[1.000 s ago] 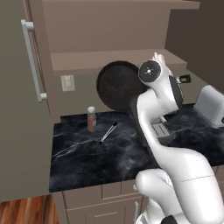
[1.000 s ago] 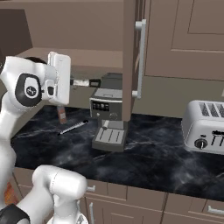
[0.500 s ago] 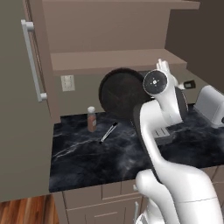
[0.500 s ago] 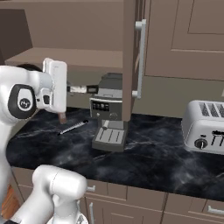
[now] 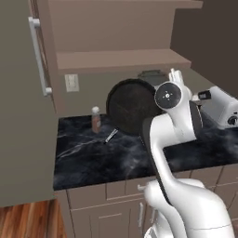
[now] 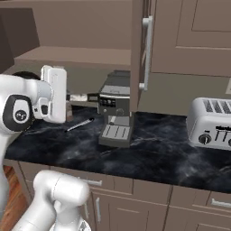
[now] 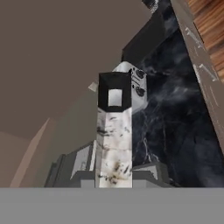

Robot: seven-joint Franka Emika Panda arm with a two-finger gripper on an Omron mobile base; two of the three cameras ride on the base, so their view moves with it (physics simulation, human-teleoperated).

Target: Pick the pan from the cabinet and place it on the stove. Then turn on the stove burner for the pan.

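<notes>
The end effector is clenched on the pan's long handle, the arm raised with its hand turned sideways at shelf height. The pan hangs tilted on edge above the dark marble surface, its right rim hidden behind the arm. The open cabinet is just behind; a coffee machine stands close beside the handle.

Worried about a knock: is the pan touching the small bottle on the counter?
Apart. Left base view shows a gap between the pan and the bottle.
</notes>
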